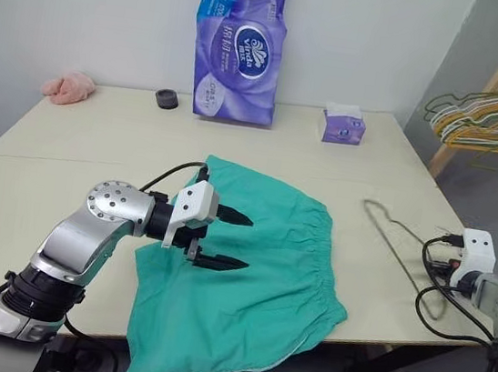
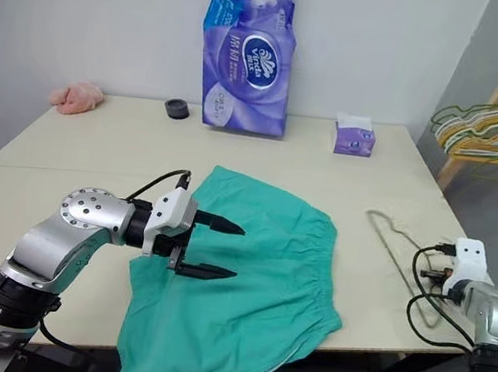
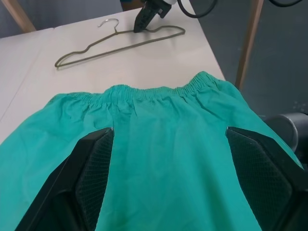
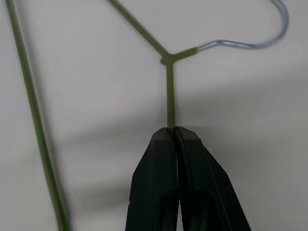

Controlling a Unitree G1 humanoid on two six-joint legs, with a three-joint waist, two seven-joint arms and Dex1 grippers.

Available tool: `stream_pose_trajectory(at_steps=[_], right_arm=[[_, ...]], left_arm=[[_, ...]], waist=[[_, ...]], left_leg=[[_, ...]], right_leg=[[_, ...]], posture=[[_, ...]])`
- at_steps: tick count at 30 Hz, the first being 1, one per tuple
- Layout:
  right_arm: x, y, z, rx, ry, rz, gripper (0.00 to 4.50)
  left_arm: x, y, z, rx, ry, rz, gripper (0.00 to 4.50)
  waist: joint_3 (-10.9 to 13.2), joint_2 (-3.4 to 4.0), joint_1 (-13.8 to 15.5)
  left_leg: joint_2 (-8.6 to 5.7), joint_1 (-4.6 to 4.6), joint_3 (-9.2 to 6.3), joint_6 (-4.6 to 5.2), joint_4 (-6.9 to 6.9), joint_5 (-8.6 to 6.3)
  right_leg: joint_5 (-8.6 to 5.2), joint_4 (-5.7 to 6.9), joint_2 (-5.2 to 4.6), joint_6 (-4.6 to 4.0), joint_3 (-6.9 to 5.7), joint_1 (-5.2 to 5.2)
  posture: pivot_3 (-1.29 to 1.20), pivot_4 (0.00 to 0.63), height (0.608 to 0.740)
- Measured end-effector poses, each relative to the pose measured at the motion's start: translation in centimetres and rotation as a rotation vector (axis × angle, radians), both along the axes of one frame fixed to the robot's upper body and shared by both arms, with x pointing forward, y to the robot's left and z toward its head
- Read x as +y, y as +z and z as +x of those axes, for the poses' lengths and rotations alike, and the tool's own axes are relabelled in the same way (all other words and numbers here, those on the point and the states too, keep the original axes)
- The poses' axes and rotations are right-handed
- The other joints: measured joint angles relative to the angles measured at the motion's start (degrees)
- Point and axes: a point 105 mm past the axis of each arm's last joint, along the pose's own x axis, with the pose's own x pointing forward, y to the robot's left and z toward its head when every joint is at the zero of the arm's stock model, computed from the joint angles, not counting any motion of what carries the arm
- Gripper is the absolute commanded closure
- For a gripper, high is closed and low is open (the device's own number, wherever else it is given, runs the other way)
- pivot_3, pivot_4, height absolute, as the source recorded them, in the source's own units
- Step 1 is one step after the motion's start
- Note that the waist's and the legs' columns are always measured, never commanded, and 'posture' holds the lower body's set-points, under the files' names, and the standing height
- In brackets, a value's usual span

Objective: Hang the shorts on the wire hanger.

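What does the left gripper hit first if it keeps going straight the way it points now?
Probably the shorts: the left gripper hangs open over them, angled slightly down toward the gathered waistband. If it clears the fabric, next in line is the wire hanger, which the right gripper holds shut. Height over the cloth is unclear.

Silver metal arms with black cables end in white wrist housings, each hand (image 1: 233, 239) bearing two black tapered fingers.

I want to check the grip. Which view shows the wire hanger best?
The right wrist view: the right gripper is shut on the wire hanger near its hook. The left wrist view shows its whole outline; the head views show it lying beside the shorts.
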Motion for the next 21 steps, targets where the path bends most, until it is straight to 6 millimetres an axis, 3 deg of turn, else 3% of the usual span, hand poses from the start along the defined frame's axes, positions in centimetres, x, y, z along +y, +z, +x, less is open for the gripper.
stream_pose_trajectory(at_steps=[3,7,12,15,21], right_arm=[[-0.1,0.3,0.7,-0.031,-0.014,-0.032,4.45],[1.0,1.4,1.9,-0.098,0.084,-0.11,4.5],[3.5,6.7,3.1,-0.322,0.313,-0.263,4.5],[4.8,8.8,2.9,-0.42,0.426,-0.353,4.5],[9.3,9.6,2.0,-0.545,0.748,-0.522,4.5]], left_arm=[[0.0,-0.1,0.4,-0.007,0.028,-0.008,0.57],[1.5,0.2,4.3,-0.038,0.254,-0.058,0.05],[5.3,2.7,8.5,-0.091,0.49,-0.124,0.01],[6.6,3.2,9.3,-0.069,0.547,-0.157,0.01],[7.7,2.9,8.8,0.104,0.529,-0.201,0.01]], waist=[[-0.12,-0.14,0.0],[0.2,0.44,0.0],[0.27,1.05,-0.51],[0.26,1.05,-0.64],[0.26,1.06,-1.27]], left_leg=[[-0.01,0.05,0.01,0.0,0.01,0.0],[-0.04,-0.05,0.02,0.0,0.02,0.0],[-0.08,-0.33,-0.08,-0.02,-0.01,0.01],[-0.09,-0.32,-0.13,-0.02,0.0,0.01],[-0.09,-0.31,-0.14,-0.03,0.0,0.02]], right_leg=[[0.0,-0.01,0.0,0.0,0.02,0.05],[0.0,0.04,-0.02,0.02,0.06,-0.1],[0.0,0.12,-0.09,0.02,0.17,-0.5],[0.0,0.11,-0.12,0.03,0.17,-0.49],[-0.01,0.14,-0.11,0.03,0.16,-0.5]], posture=[[-0.18,0.028,0.74],[-0.18,0.026,0.74],[-0.18,0.024,0.74],[-0.18,0.023,0.74],[-0.19,0.023,0.74]])
